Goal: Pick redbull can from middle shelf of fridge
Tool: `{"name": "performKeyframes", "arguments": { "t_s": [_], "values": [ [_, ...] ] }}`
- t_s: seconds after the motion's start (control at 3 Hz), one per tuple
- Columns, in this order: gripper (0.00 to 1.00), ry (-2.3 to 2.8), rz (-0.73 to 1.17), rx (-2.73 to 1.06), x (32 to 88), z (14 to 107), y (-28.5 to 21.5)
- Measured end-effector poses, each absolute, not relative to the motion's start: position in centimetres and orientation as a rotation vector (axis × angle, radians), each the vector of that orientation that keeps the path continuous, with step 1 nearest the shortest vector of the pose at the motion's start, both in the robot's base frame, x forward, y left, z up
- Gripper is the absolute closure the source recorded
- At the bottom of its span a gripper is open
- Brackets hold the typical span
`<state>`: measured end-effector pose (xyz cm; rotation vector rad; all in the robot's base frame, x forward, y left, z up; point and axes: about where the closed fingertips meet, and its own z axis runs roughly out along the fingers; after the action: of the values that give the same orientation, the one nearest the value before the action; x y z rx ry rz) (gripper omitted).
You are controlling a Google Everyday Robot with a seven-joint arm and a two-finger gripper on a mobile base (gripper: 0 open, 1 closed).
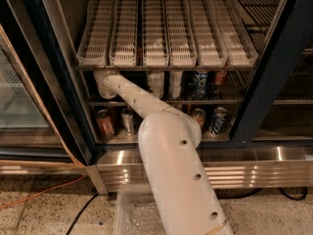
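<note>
Item: large commercial display fridge (266,77), black door frames, glass doors, ribbed stainless-steel base panel (254,168) along its lower front edge. Upper level: white plastic slotted-lane rack (156,58), tilted down toward the front. Below it: the middle shelf (210,101), a dark metal wire rack with a front rail. On that shelf, centre to right: two white-labelled cans (155,82) and (176,83) side by side, a blue can (199,83) just beside them, a red can (220,77) near the right end. Left end of the middle shelf: the robot's white gripper (103,83), reached in under the front edge of the white rack, its long white arm (171,170) rising from the bottom edge of the view and crossing the front rail. Whether the gripper is released or clenched cannot be told, its tip being hidden. The redbull can, a small slim drink can, is not made out; the gripper covers the left end of the shelf. Bottom level, left side: a reddish-brown can (104,124) and a slim grey can with silver lid (128,121), near each other. Right side: an orange can (198,117) touching the arm's outline, and a blue-green can (218,120) beside it. Floor: speckled terrazzo (39,219), a clear plastic bin (134,214) beside the arm, an orange cable (29,197), a black cable (83,212).
</note>
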<state>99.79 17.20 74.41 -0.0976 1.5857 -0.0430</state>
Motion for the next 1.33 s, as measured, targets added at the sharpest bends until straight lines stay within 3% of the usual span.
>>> {"name": "performKeyframes", "arguments": {
  "t_s": [1.33],
  "values": [
    [1.00, 1.573, 0.051, -0.115, 96.6, 73.9, 17.9]
  ]
}}
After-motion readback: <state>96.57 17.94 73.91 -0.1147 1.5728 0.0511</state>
